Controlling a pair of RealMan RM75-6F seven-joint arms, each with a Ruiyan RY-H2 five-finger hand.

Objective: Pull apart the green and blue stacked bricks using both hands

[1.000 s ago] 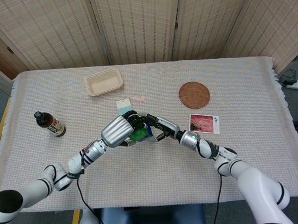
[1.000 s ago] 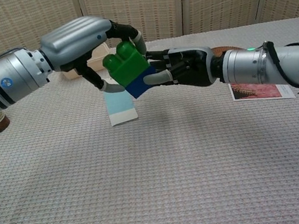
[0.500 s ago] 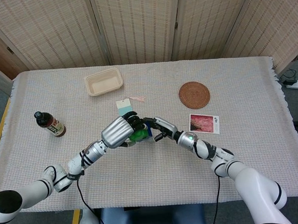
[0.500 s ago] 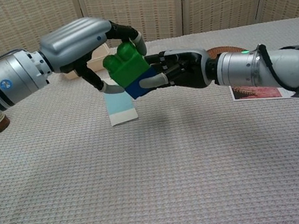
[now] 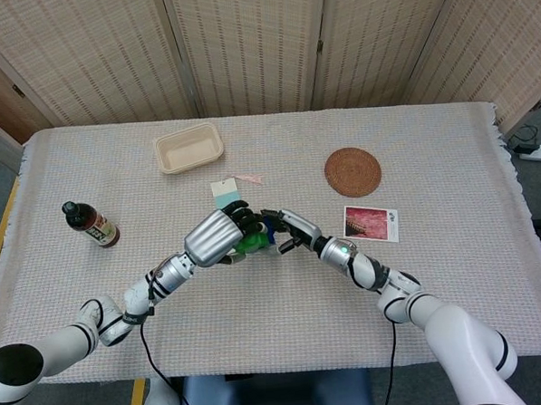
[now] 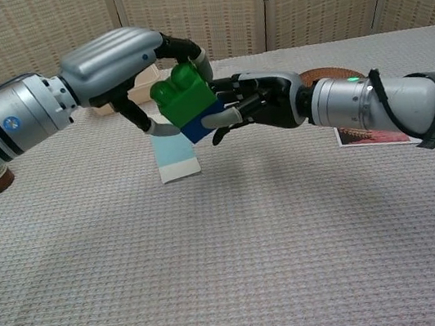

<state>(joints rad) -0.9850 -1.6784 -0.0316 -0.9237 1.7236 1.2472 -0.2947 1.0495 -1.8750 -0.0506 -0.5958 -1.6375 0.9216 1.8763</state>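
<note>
Two hands are on the brick stack, held up in the air over the middle of the surface [image 5: 450,157]. The green brick [image 6: 184,95] sits on top of the blue brick [image 6: 198,128], tilted, studs pointing up and to the left, and the two are still joined.

The left hand [image 6: 114,59] comes in from the left edge side and wraps over the green brick: one of its fingers [image 6: 187,52] curls over the top, and the thumb sits against the side below. So it's grasping the green one.

The right hand [image 6: 262,102] reaches in from the right, and its fingers [image 6: 223,117] are pressed up against the blue brick, with a couple lying along its side. It looks like a grasp on the blue brick, though from the head view most of that brick is hidden behind the hands.

Other stuff lying around: a pale blue card [image 6: 176,158] flat on the surface right under the stack, a beige tray [image 5: 189,148] toward the far edge, a round woven coaster [image 5: 352,172] over to the right of it, a photo [image 5: 370,223] near the right arm, and a dark bottle [image 5: 92,224] standing near the left edge.
</note>
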